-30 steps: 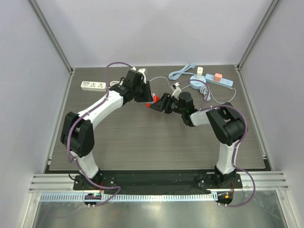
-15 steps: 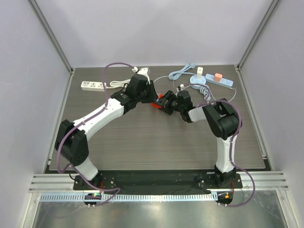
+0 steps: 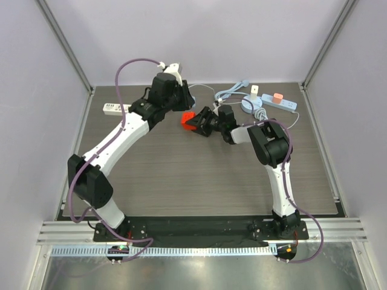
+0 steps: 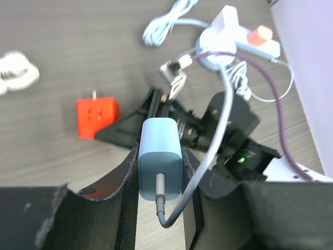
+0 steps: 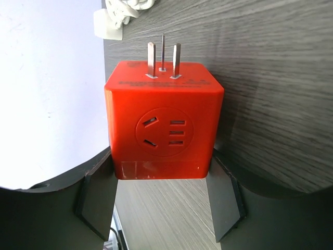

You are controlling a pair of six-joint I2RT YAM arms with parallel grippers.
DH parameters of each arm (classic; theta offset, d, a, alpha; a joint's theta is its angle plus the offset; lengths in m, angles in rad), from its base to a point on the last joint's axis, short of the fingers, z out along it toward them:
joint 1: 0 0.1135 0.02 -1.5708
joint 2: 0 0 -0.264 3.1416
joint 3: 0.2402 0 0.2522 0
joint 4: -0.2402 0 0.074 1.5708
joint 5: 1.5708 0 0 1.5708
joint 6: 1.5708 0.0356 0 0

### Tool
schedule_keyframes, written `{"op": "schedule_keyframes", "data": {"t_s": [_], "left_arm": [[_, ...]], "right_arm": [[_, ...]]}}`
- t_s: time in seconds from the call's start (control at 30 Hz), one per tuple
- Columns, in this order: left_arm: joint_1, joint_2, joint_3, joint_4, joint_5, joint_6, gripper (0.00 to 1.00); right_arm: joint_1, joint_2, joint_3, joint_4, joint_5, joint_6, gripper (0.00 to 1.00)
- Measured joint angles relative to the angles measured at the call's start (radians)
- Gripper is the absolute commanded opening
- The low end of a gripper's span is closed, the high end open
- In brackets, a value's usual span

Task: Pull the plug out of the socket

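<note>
My left gripper [image 4: 160, 169] is shut on a pale blue plug [image 4: 160, 140] with a grey cable coming out of its back. In the top view the left gripper [image 3: 180, 101] is raised near the back of the table. The red cube socket [image 5: 164, 120], its three prongs pointing away, sits between the fingers of my right gripper [image 5: 162, 162], which is shut on it. In the top view the socket [image 3: 188, 118] lies just left of the right gripper [image 3: 198, 121]. The plug is apart from the socket [image 4: 98, 117], with a clear gap between them.
A white power strip [image 3: 118, 109] lies at the back left. A blue power strip [image 3: 279, 103] with a white and an orange plug lies at the back right, next to a coiled blue cable [image 3: 230, 92]. A white cable bundle [image 4: 15, 78] lies left of the socket.
The left gripper has moved up with the plug, away from the red socket. The right gripper has shifted left and back with the socket.
</note>
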Motion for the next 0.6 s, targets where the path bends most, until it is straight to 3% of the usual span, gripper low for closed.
{"op": "schedule_keyframes", "data": {"t_s": [0.17,0.3,0.6], "left_arm": [[0.003,0.006,0.071,-0.018,0.016,0.042,0.00],[0.003,0.018,0.071,-0.037,0.037,0.047,0.00],[0.003,0.092,0.108,-0.071,0.074,0.046,0.00]], "right_arm": [[0.000,-0.003,0.027,-0.055,-0.004,-0.038,0.82],[0.000,-0.059,-0.009,-0.108,0.009,-0.095,0.88],[-0.001,-0.314,-0.294,-0.201,0.043,-0.204,0.98]]}}
